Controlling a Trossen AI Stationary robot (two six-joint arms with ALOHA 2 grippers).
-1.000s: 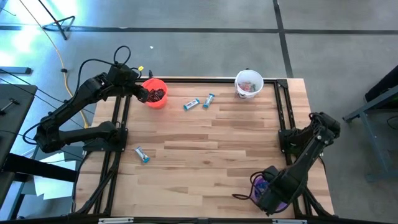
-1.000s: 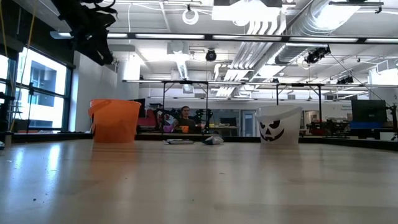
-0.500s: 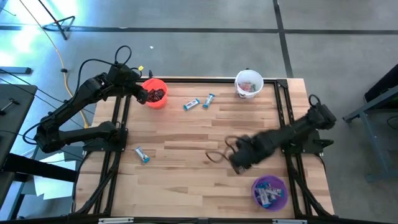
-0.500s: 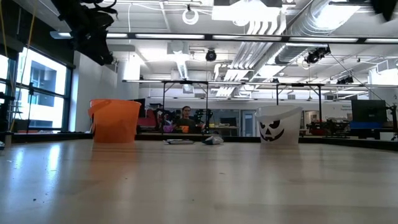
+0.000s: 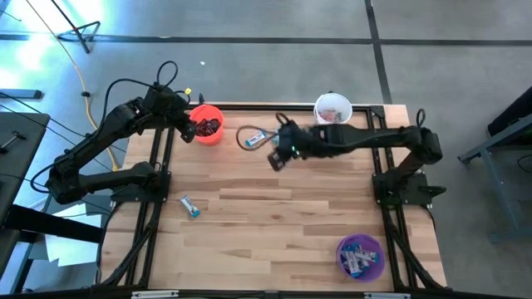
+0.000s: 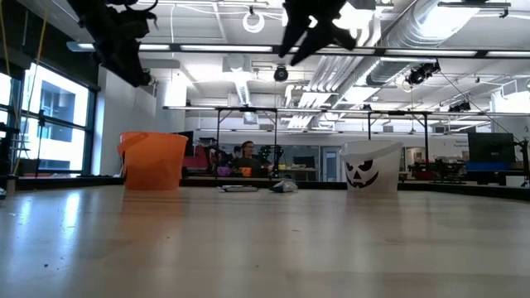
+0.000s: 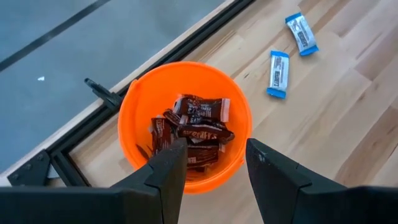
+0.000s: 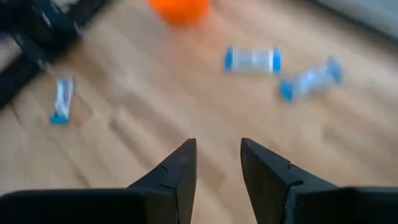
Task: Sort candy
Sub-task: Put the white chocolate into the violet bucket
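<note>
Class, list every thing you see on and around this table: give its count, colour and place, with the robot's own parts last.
Orange cup: one, far left, holding dark brown candy.
White cup: one, far right.
Purple cup: one, near right, blue-and-white candy inside.
Loose candy: three, blue-and-white; one near left, two between the far cups.
Table: one, light wood.
Left tool: open, above the orange cup.
Right tool: open, empty, beside the two far candies.

We look level across a pale wooden tabletop [image 6: 265, 248]. A round orange plastic bucket [image 6: 154, 161] stands far left, a white bucket with a black jack-o'-lantern face [image 6: 370, 165] far right. Between them lie small wrapped candies [image 6: 284, 186]. Two dark arms hang above, and a person [image 6: 246, 157] sits far behind.
</note>
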